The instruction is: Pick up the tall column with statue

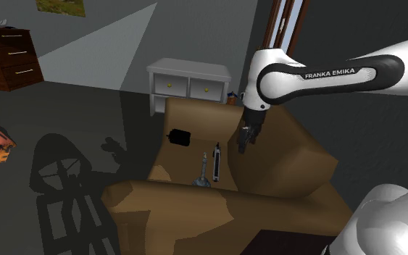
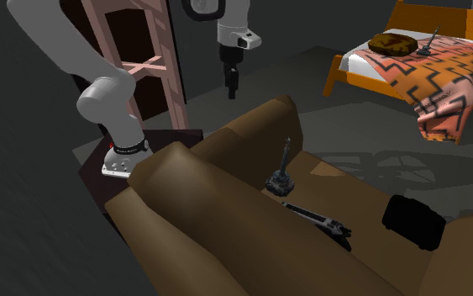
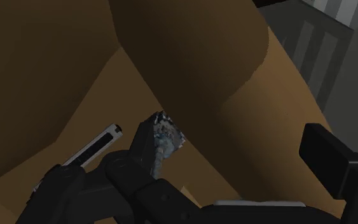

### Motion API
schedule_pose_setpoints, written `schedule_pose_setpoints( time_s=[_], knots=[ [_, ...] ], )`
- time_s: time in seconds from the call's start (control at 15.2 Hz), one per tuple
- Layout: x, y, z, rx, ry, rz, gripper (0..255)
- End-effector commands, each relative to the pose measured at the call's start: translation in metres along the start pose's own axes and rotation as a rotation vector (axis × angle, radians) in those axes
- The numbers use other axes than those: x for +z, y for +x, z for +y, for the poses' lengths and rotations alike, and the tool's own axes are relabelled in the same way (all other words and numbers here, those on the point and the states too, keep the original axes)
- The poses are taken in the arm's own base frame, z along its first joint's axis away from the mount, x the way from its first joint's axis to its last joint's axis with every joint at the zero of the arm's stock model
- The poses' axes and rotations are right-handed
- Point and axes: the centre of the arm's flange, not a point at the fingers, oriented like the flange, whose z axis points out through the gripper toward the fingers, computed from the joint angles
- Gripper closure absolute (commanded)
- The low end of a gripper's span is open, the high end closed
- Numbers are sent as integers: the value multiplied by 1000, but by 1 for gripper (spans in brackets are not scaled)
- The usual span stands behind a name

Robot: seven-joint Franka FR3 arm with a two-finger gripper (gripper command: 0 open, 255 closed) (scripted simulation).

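Observation:
The tall column with statue (image 1: pixel 203 172) is a thin grey piece standing upright on the seat of a brown sofa (image 1: pixel 282 156). In the second exterior view the column (image 2: pixel 280 172) stands near the backrest. My black gripper (image 1: pixel 246 138) hangs open above the sofa's seat and backrest, to the shoulder view's right of the column and well clear of it. From across the room the gripper (image 2: pixel 231 80) points down, high over the sofa's back. In the wrist view the open gripper (image 3: pixel 234 165) holds nothing, and a mottled grey part of the column (image 3: pixel 168 133) shows ahead.
A long black tool (image 1: pixel 215 161) lies on the seat beside the column, and a black box (image 1: pixel 178 137) sits further along. A white drawer cabinet (image 1: pixel 190 85) stands behind the sofa. A bed (image 2: pixel 419 59) with a patterned blanket is across the room.

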Motion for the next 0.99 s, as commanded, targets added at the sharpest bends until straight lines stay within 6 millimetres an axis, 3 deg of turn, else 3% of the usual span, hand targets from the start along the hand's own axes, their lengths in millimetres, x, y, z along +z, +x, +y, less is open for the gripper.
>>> schedule_pose_setpoints(
  time_s=[0.0, 0.92],
  knots=[
    [14, 23, 8, -4, -10, 7, 0],
    [107, 170, 47, -28, -81, 43, 0]
  ],
)
